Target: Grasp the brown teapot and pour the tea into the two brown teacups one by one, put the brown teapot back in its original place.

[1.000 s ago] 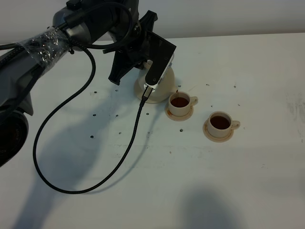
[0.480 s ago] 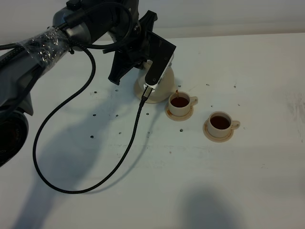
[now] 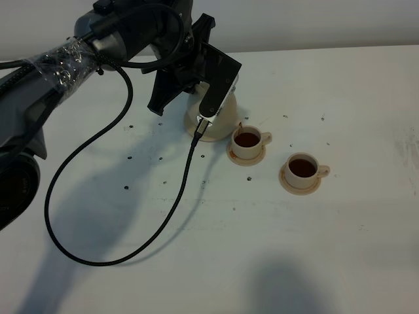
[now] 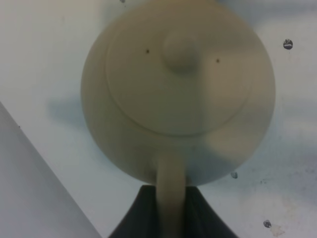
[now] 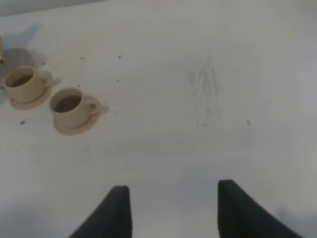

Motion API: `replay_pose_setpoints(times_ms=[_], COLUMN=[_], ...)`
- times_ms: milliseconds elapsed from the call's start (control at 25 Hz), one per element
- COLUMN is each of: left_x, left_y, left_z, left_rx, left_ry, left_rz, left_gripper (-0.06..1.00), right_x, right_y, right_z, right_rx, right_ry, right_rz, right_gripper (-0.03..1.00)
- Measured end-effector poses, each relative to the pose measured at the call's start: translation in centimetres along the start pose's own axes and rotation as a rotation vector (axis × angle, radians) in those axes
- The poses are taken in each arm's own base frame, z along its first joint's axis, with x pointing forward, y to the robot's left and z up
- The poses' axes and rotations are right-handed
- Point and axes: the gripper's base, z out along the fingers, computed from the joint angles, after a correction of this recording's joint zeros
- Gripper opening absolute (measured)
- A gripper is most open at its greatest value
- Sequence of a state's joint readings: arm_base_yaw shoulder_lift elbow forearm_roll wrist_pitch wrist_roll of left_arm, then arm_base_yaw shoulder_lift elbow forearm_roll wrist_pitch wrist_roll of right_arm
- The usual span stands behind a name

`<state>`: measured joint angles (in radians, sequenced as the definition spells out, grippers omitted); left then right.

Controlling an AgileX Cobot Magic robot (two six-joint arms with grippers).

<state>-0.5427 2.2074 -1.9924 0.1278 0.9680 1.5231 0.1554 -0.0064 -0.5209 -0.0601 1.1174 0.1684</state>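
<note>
The brown teapot (image 3: pixel 221 122) hangs beside the nearer of the two brown teacups (image 3: pixel 247 140), with its short spout just above that cup's rim. My left gripper (image 3: pixel 200 88) is shut on its loop handle. In the left wrist view the teapot (image 4: pixel 178 94) shows its knobbed lid, and my dark fingers (image 4: pixel 198 218) clamp the handle. The second teacup (image 3: pixel 302 168) stands to the right. Both cups hold dark tea and sit on saucers. They also show in the right wrist view (image 5: pixel 22 82) (image 5: pixel 68 105). My right gripper (image 5: pixel 171 208) is open and empty above bare table. The wide saucer is partly hidden.
A black cable (image 3: pixel 98 196) loops from the left arm across the white table (image 3: pixel 340 98) on the left. Small dark specks dot the tabletop. My right arm is outside the exterior high view.
The thin stream of tea from the spout into the nearer cup has stopped. The teapot has tipped back slightly. The right gripper has not moved.
</note>
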Motion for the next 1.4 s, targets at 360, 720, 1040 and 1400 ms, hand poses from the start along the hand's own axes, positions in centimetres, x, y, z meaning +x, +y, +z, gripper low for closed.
replay_pose_setpoints(times_ms=[360, 720, 1040, 1400], left_x=[-0.16, -0.46, -0.47, -0.21], left_y=[0.00, 0.01, -0.11, -0.19], left_z=[-0.02, -0.05, -0.05, 0.01], left_rx=[0.000, 0.000, 0.013, 0.023], left_ry=[0.002, -0.001, -0.002, -0.043], left_rz=[0.004, -0.017, -0.041, -0.094], left_gripper=[0.08, 0.08, 0.08, 0.08], right_x=[0.00, 0.00, 0.00, 0.00], right_y=[0.00, 0.00, 0.00, 0.00], right_z=[0.00, 0.00, 0.00, 0.00], right_rx=[0.000, 0.000, 0.000, 0.000], right_ry=[0.000, 0.000, 0.000, 0.000], right_rz=[0.000, 0.000, 0.000, 0.000], right_gripper=[0.41, 0.41, 0.41, 0.41])
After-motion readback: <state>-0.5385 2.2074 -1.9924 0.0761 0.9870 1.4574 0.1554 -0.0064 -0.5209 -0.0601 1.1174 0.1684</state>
